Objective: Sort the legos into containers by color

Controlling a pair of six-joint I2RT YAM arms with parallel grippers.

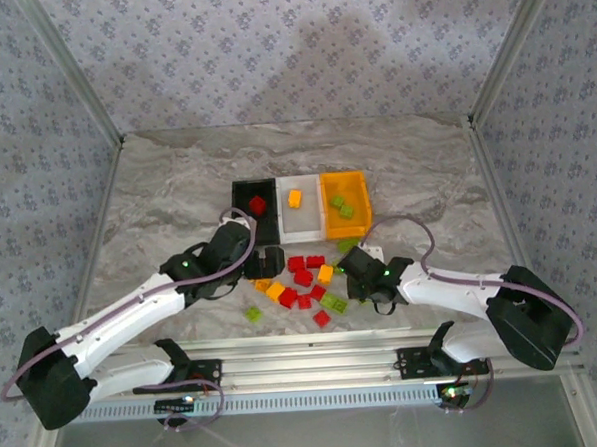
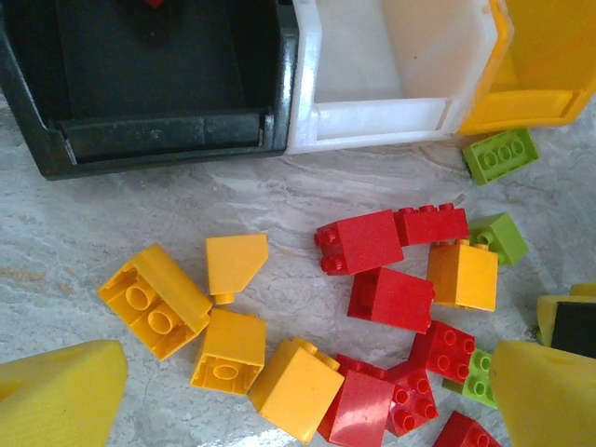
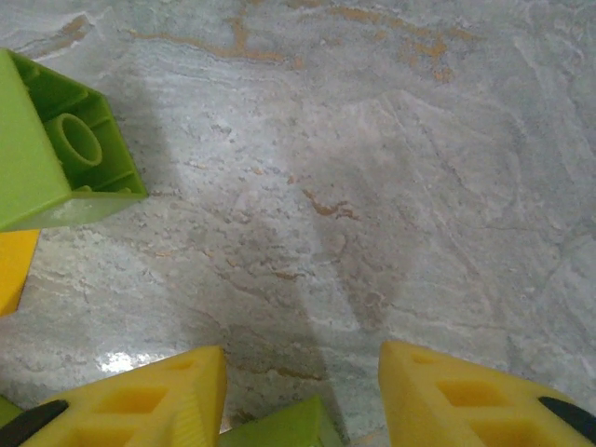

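Yellow fingers [image 3: 140, 400] of the right gripper [image 3: 300, 358] sit closest, a sliver of green lego [image 3: 279, 424] low between them. Pinched or merely straddled? I cannot tell. Now the pile [image 1: 304, 281]: red, orange and green legos heaped just in front of the bins [image 1: 301, 229], a dozen or more unsorted. Inside, it's early days: one red lego [image 1: 258, 205] in the black bin [image 1: 239, 202], one orange lego [image 1: 294, 198] in the white bin, two greens [image 1: 342, 206] in the orange bin [image 1: 363, 218]. The left gripper [image 2: 303, 391] hangs over the pile's black-bin side, jaws spread wide, holding nothing. By my reckoning, most of the sorting lies ahead.
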